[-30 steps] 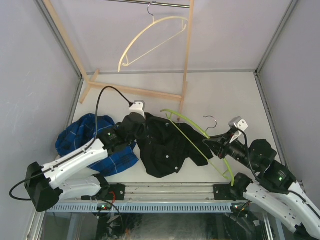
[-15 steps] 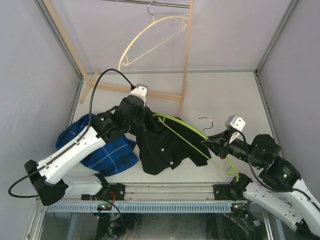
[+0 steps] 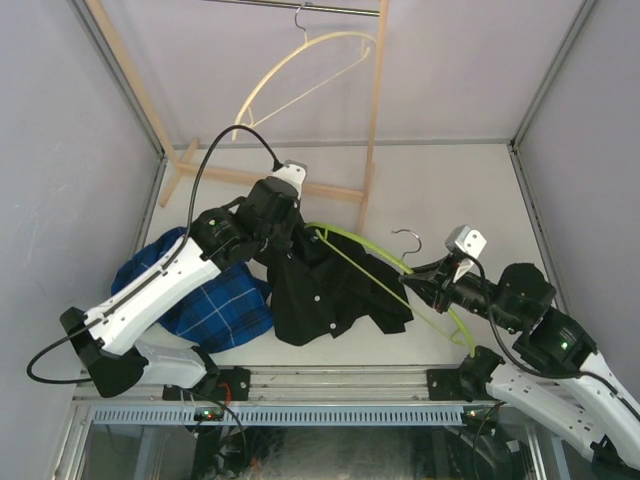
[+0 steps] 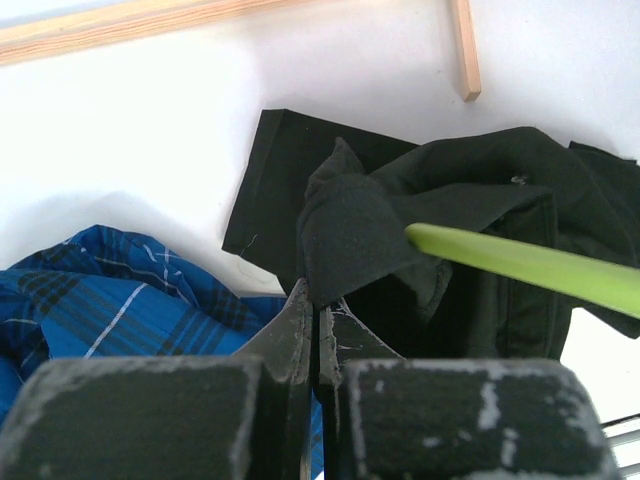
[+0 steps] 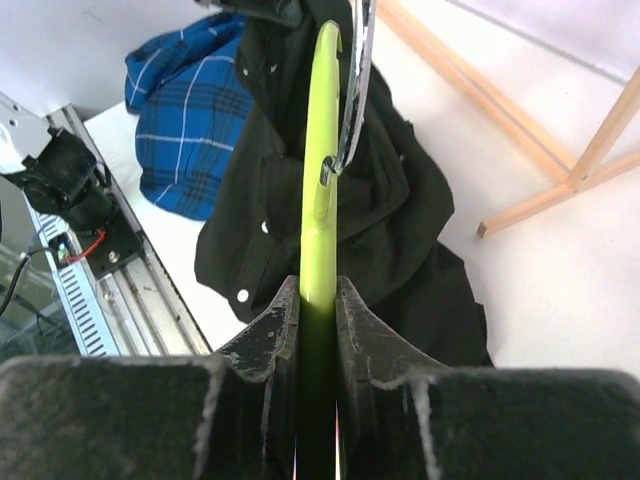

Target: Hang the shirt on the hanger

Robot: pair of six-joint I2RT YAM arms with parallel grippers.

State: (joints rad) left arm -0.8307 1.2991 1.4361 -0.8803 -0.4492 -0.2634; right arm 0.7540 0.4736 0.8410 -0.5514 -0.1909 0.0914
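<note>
- Shirt (image 3: 335, 295), black, sits mid-table near the front edge, between the two arms. Most of it is heaped on the white table (image 3: 450, 190), with one top corner lifted.
- Pale grey walls close in the left, back and right sides. The tabletop runs to the back wall.
- Far left, a plaid shirt (image 3: 165, 275) is crumpled on the table, its edge touching the black one.
- A black cable (image 3: 215, 165) loops up over the left arm.
- Left gripper (image 4: 316, 300) is clenched tight on a fold of the shirt, holding that fold clear of the table.
- Behind it a wooden rack (image 3: 270, 183) lies across the back of the table, one post rising just behind the shirt.
- Up top, a cream hanger (image 3: 300, 75) hangs from the rail (image 3: 300, 8), well apart from the action.
- Hanger (image 3: 372, 243), lime green, is tilted above the table. Its far arm reaches over the shirt and touches the raised fold, and its hook (image 3: 405, 240) points toward the back.
- Right gripper (image 5: 318, 292) is clamped on the hanger's near arm, fingers squeezed on either side of the green plastic.
- Nothing stands between the hanger tip and the lifted cloth.
</note>
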